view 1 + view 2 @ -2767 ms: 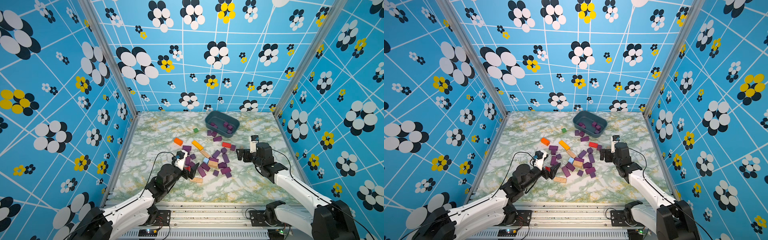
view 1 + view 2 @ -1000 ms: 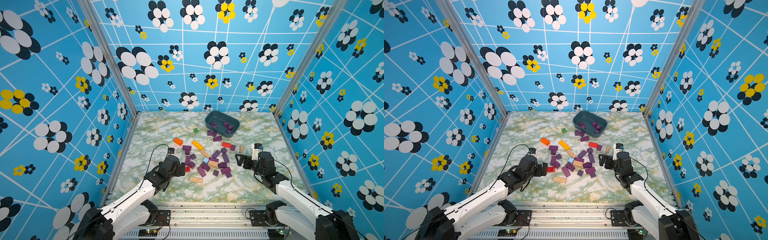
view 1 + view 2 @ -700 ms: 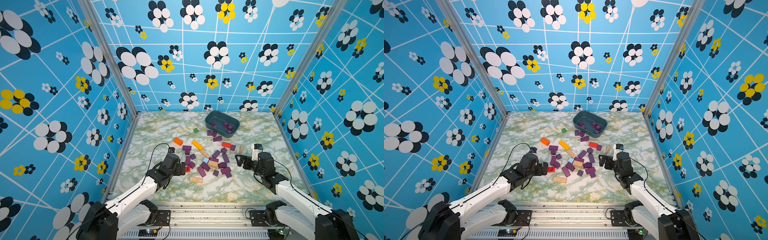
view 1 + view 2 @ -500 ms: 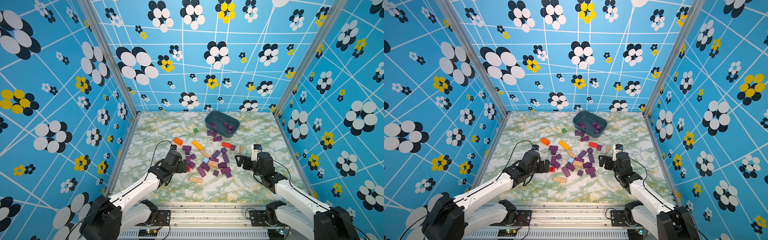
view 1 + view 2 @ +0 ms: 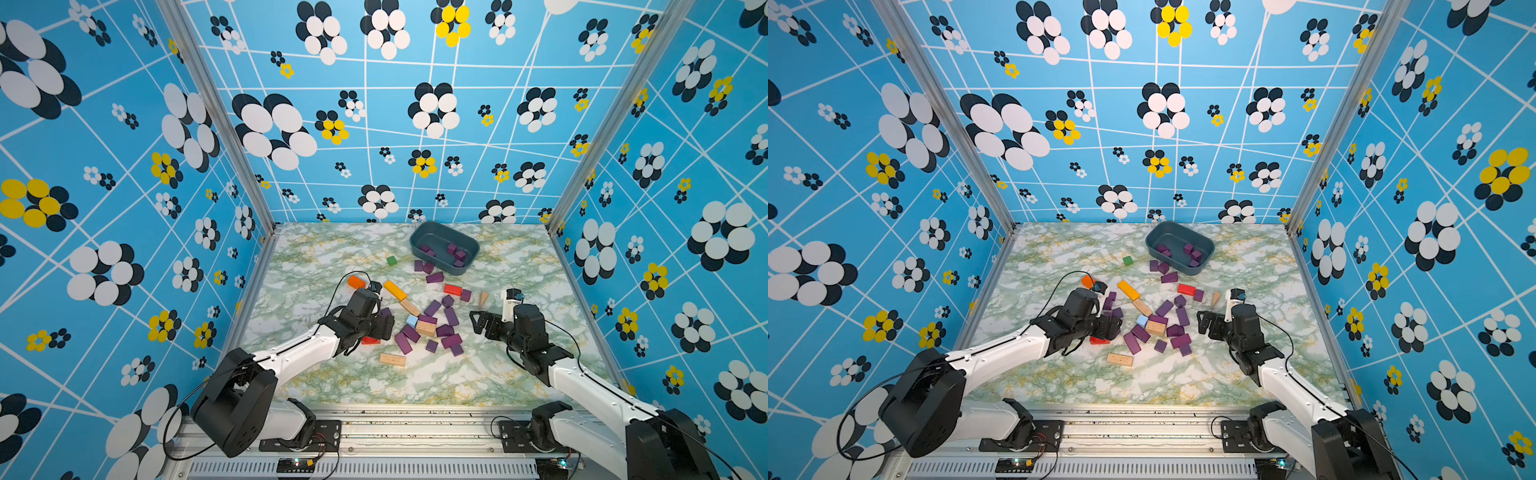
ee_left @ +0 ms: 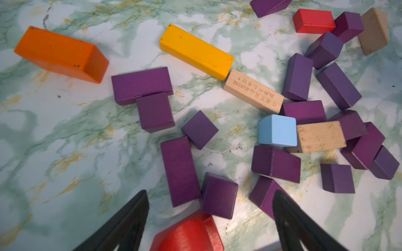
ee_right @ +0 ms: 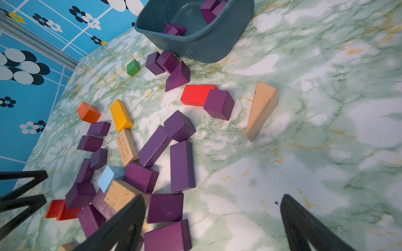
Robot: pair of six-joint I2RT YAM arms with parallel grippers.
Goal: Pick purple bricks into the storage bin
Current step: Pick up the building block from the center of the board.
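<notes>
left arm lay low and stretched forward from its base, forearm running up the marbled table (image 5: 415,382). left gripper (image 5: 384,327) was tipped down over the near-left edge of the pile. in the left wrist view its fingers (image 6: 130,217) stood well apart with nothing in them. a purple cube (image 6: 218,195) lay between them, clear of both, and a red block (image 6: 189,234) sat just beside it.

right arm was bent at the elbow, right gripper (image 5: 482,322) low and aimed at the pile from its right side. it was spread wide and empty. in the right wrist view the pile's edge lay by one finger and bare table by the other.

most purple bricks (image 5: 451,316) lay scattered mid-table between the two grippers, mixed with tan, yellow, orange, red and pale-blue blocks. three sat just outside the near wall of the storage bin (image 5: 436,235), which stood at the far side, right of centre. a few lay inside it.

against the earlier frames, the left arm had pushed forward and its shoulder link had swung up and in. its gripper had come from behind the red block to over it. the right arm had dropped and drawn back since the earliest frame, and a tan wedge (image 5: 483,298) showed clear beyond it. over the last second it barely shifted. bricks and bin lay as before.
</notes>
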